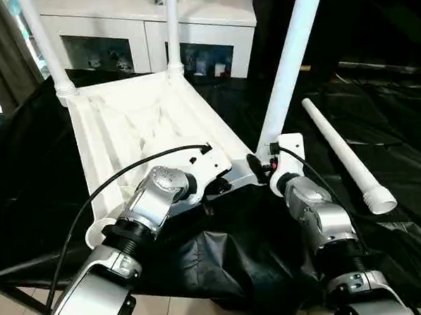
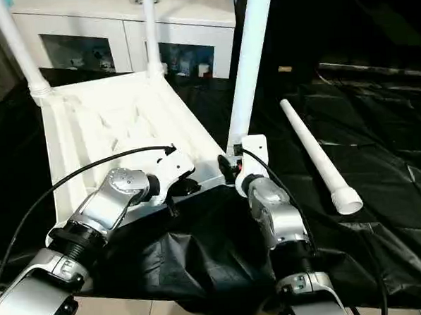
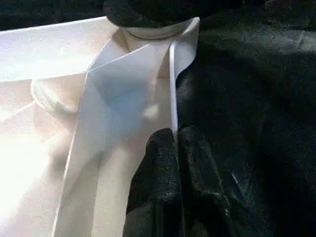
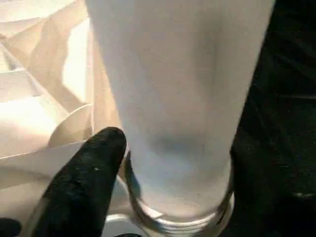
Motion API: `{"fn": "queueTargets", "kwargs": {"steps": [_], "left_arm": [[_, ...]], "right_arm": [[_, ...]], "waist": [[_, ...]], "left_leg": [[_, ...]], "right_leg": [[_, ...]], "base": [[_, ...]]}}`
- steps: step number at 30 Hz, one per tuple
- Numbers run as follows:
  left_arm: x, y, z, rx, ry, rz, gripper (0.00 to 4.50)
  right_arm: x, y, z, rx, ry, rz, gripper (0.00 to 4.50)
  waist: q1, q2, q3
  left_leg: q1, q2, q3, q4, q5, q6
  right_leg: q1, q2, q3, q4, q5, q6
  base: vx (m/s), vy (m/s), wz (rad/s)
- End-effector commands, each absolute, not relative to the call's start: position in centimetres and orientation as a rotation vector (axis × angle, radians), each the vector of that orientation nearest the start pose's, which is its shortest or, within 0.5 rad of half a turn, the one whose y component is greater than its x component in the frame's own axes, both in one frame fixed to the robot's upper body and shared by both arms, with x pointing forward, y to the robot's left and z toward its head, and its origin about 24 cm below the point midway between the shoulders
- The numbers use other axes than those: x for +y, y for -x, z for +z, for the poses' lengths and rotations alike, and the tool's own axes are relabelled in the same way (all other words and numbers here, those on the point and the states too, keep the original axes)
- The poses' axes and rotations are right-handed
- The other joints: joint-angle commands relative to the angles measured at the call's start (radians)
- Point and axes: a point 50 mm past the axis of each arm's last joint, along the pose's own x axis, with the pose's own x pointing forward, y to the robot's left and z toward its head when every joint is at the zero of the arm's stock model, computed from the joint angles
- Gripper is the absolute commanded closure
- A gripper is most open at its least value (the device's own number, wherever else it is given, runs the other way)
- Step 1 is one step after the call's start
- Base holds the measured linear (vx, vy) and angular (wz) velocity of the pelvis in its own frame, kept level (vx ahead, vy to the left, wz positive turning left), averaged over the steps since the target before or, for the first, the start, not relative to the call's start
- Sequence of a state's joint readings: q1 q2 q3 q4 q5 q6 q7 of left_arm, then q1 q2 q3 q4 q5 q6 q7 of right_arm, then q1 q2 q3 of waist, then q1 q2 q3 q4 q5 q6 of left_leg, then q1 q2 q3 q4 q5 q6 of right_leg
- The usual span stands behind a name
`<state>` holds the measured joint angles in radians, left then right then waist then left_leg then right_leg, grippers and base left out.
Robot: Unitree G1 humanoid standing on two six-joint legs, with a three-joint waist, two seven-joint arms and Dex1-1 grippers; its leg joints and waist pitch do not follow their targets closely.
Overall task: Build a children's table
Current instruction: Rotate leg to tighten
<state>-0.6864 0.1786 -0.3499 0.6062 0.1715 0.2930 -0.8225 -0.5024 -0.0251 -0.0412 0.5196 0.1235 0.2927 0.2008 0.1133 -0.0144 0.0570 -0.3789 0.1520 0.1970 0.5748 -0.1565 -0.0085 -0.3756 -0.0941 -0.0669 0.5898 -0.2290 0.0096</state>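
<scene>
A: Loose white tubular plastic leg point(image 1: 347, 157) is lying on the black sheet point(image 1: 400, 133), long axis running away from me, right of the upturned white ribbed tabletop point(image 1: 135, 130).

B: Nearer arm?

A: Right gripper point(image 1: 262, 170); I'm seeing it spread around the third upright leg point(image 1: 290, 61). Left gripper point(image 3: 176, 148) is pinching the tabletop's rim.

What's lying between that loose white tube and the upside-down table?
Black sheet, the third upright leg and the right gripper separate the loose leg from the tabletop, seen in both head views.

Black sheet point(image 1: 378, 120) over work table; white glass-door cabinet point(image 1: 147, 34) behind.
</scene>
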Motion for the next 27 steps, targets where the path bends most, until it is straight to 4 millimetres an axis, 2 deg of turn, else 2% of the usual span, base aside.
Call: {"fn": "queueTargets", "kwargs": {"steps": [1,2,3,4,5,6,7,9,10,11,12,13,14,15,16,17,19,20,25,27], "left_arm": [[5.8,-33.0,5.5,0.424,-0.536,-1.151,4.5],[6.6,-32.9,5.5,0.416,-0.551,-1.182,4.5],[6.8,-32.9,5.5,0.414,-0.556,-1.19,4.5],[7.8,-32.8,5.5,0.429,-0.567,-1.208,4.5],[8.4,-32.5,5.6,0.424,-0.57,-1.248,4.5],[8.7,-32.5,5.6,0.432,-0.569,-1.251,4.5],[9.3,-32.4,5.6,0.446,-0.573,-1.26,4.5],[9.6,-32.3,5.6,0.439,-0.582,-1.276,4.5],[10.4,-32.0,5.7,0.448,-0.581,-1.314,4.5],[10.7,-31.7,5.8,0.443,-0.585,-1.345,4.5],[11.0,-31.5,5.9,0.442,-0.587,-1.377,4.5],[11.2,-31.3,5.9,0.439,-0.59,-1.398,4.5],[11.4,-31.1,6.0,0.436,-0.591,-1.43,4.5],[11.6,-30.9,6.1,0.437,-0.59,-1.454,4.5],[11.9,-30.6,6.2,0.44,-0.589,-1.49,4.5],[12.0,-30.4,6.4,0.435,-0.587,-1.52,4.5],[12.1,-30.4,6.5,0.431,-0.589,-1.529,4.5],[12.1,-30.4,6.6,0.429,-0.591,-1.529,4.5],[12.2,-30.5,6.7,0.423,-0.592,-1.533,4.5],[12.1,-30.5,6.6,0.422,-0.592,-1.534,4.5]], "right_arm": [[-9.8,-33.1,3.1,0.367,-0.096,0.413,0.81],[-10.7,-33.1,3.7,0.346,-0.073,0.46,0.81],[-10.9,-33.1,3.8,0.341,-0.068,0.472,0.81],[-11.9,-32.9,4.4,0.322,-0.038,0.531,0.81],[-12.7,-32.6,5.0,0.309,-0.007,0.588,0.81],[-13.0,-32.5,5.1,0.306,0.002,0.608,0.81],[-13.5,-32.1,5.5,0.297,0.029,0.667,0.81],[-13.9,-31.8,5.7,0.294,0.046,0.711,0.81],[-14.7,-30.9,6.2,0.29,0.076,0.815,0.81],[-15.0,-30.5,6.5,0.292,0.084,0.865,0.81],[-15.3,-30.0,6.6,0.3,0.093,0.914,0.81],[-15.5,-29.7,6.7,0.307,0.097,0.944,0.81],[-15.8,-29.4,6.8,0.317,0.113,0.98,0.81],[-16.0,-29.2,6.8,0.327,0.121,1.005,0.81],[-16.3,-28.9,7.0,0.345,0.135,1.044,0.81],[-16.5,-28.7,7.1,0.352,0.143,1.07,0.81],[-16.6,-28.8,7.3,0.353,0.143,1.079,0.81],[-16.7,-28.8,7.4,0.352,0.142,1.082,0.81],[-16.4,-29.2,7.1,0.362,0.162,1.089,0.81],[-16.3,-29.2,7.0,0.371,0.176,1.099,0.81]], "waist": [[-0.005,0.007,-0.046],[-0.003,0.002,-0.047],[-0.001,0.001,-0.048],[0.005,0.0,-0.056],[0.008,-0.003,-0.062],[0.01,-0.005,-0.062],[0.011,-0.004,-0.058],[0.019,-0.003,-0.057],[0.03,-0.003,-0.063],[0.036,-0.001,-0.064],[0.042,-0.004,-0.065],[0.045,-0.002,-0.069],[0.045,-0.002,-0.069],[0.048,0.006,-0.069],[0.052,0.002,-0.07],[0.055,0.004,-0.07],[0.057,0.001,-0.07],[0.059,0.004,-0.069],[0.06,0.003,-0.063],[0.061,0.001,-0.062]], "left_leg": [[0.045,0.086,-0.068,-0.104,-0.64,-0.135],[0.044,0.086,-0.067,-0.104,-0.616,-0.128],[0.043,0.086,-0.066,-0.103,-0.605,-0.122],[0.032,0.09,-0.062,-0.104,-0.513,-0.105],[0.029,0.09,-0.053,-0.1,-0.429,-0.084],[0.027,0.091,-0.049,-0.099,-0.402,-0.072],[0.032,0.089,-0.041,-0.094,-0.402,-0.055],[0.035,0.088,-0.039,-0.087,-0.415,-0.046],[0.026,0.088,-0.038,-0.085,-0.358,-0.035],[0.028,0.092,-0.038,-0.084,-0.335,-0.031],[0.029,0.091,-0.032,-0.08,-0.294,-0.013],[0.021,0.091,-0.034,-0.078,-0.246,0.003],[0.02,0.091,-0.031,-0.077,-0.23,0.01],[0.02,0.09,-0.031,-0.075,-0.221,0.013],[0.022,0.09,-0.028,-0.071,-0.209,0.017],[0.022,0.091,-0.027,-0.07,-0.202,0.022],[0.024,0.092,-0.026,-0.069,-0.207,0.022],[0.027,0.093,-0.025,-0.071,-0.221,0.016],[0.031,0.095,-0.03,-0.082,-0.322,-0.04],[0.033,0.095,-0.031,-0.083,-0.335,-0.047]], "right_leg": [[-0.006,-0.095,0.051,-0.094,-0.413,-0.114],[-0.005,-0.095,0.051,-0.092,-0.395,-0.118],[-0.003,-0.095,0.052,-0.092,-0.388,-0.118],[0.01,-0.095,0.053,-0.079,-0.289,-0.127],[0.012,-0.091,0.054,-0.069,-0.184,-0.145],[0.014,-0.089,0.053,-0.068,-0.161,-0.149],[0.007,-0.088,0.055,-0.071,-0.184,-0.161],[0.003,-0.093,0.058,-0.079,-0.247,-0.163],[0.013,-0.095,0.058,-0.074,-0.23,-0.171],[0.014,-0.094,0.058,-0.072,-0.201,-0.172],[0.013,-0.087,0.058,-0.063,-0.12,-0.186],[0.022,-0.084,0.053,-0.051,-0.049,-0.204],[0.021,-0.082,0.051,-0.048,-0.021,-0.213],[0.021,-0.081,0.05,-0.046,-0.006,-0.221],[0.025,-0.076,0.046,-0.041,0.019,-0.239],[0.024,-0.077,0.046,-0.039,0.023,-0.247],[0.023,-0.077,0.045,-0.039,0.012,-0.253],[0.019,-0.076,0.046,-0.041,-0.014,-0.256],[0.016,-0.084,0.048,-0.055,-0.17,-0.232],[0.015,-0.085,0.049,-0.058,-0.19,-0.222]], "base": [[0.0,0.0,0.0],[0.0,0.0,0.0],[0.0,0.0,0.0],[0.0,0.0,0.0],[0.0,0.0,0.0],[0.0,0.0,0.0],[0.0,0.0,0.0],[0.0,0.0,0.0],[0.055,-0.054,0.02],[0.055,-0.054,0.02],[0.062,-0.05,0.03],[0.064,-0.038,0.0],[0.064,-0.038,0.0],[0.0,0.0,0.0],[0.0,0.0,0.0],[0.0,0.0,0.0],[0.0,0.0,0.0],[0.0,0.0,0.0],[0.0,0.0,0.0],[0.0,0.0,0.0]]}}
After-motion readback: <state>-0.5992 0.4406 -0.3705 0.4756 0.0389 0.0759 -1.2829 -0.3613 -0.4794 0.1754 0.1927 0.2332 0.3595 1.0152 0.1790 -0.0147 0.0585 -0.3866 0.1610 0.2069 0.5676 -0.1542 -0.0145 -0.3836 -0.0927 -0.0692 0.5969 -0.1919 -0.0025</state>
